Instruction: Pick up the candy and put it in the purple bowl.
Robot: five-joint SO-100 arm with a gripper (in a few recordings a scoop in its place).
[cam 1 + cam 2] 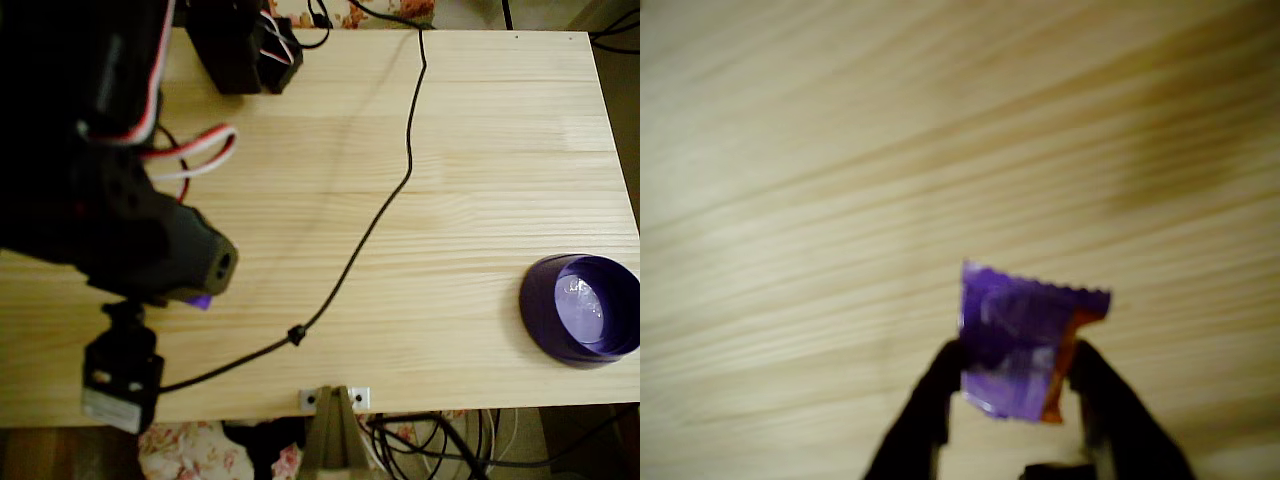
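In the wrist view the candy, a small shiny purple wrapper with an orange edge, sits clamped between the two black fingers of my gripper, above the wooden table. From overhead, a purple corner of the candy peeks out under the black arm at the left. The purple bowl stands upright near the table's right edge, far from the gripper, and nothing lies in it.
A black cable runs from the table's back edge down to the front left. Black motor housings sit at the back left. A metal bracket is fixed at the front edge.
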